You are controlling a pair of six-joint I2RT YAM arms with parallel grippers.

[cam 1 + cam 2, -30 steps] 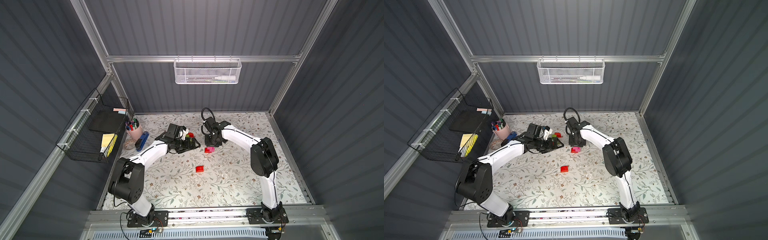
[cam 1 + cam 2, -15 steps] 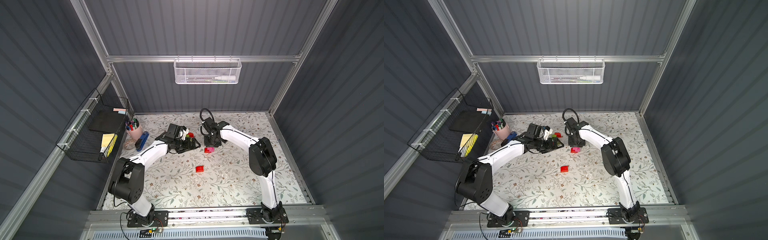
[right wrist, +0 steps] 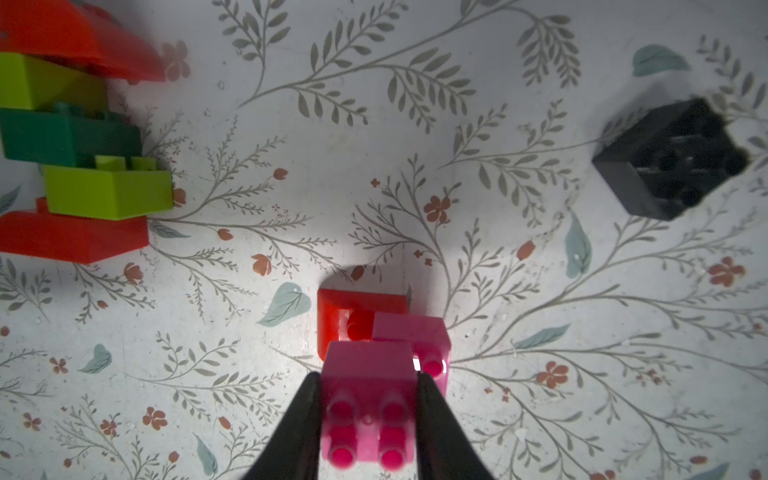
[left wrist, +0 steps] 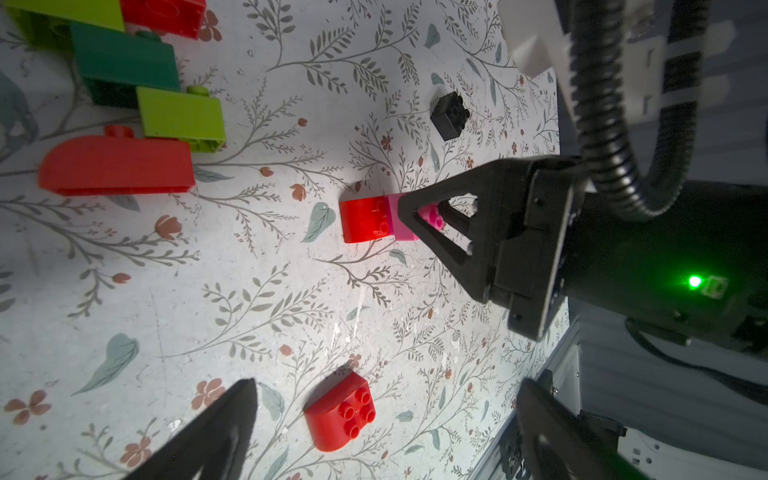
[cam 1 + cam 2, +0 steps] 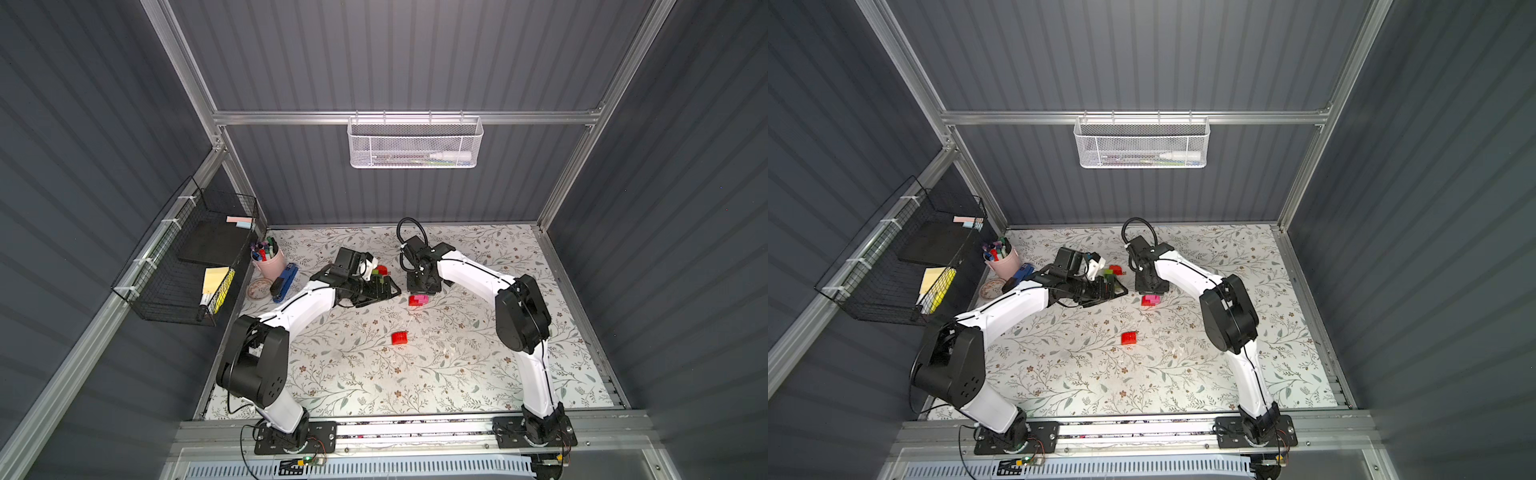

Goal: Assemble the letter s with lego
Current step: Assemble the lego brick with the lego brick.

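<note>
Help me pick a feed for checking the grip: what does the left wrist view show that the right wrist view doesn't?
Only the left wrist view: a loose rounded red brick and the open left gripper. Only the right wrist view: the right gripper clamping the pink brick from both sides. Both: the black brick, the red-and-green stack, and the small red brick by the pink.

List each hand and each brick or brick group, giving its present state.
Right hand, shut on pink brick.
Left hand, open, empty.
Red-and-pink pair, touching each other, on the mat.
Loose red brick, free, studs up.
Black brick, free, standing apart.
Red-and-green stack, joined, lying on its side.
</note>
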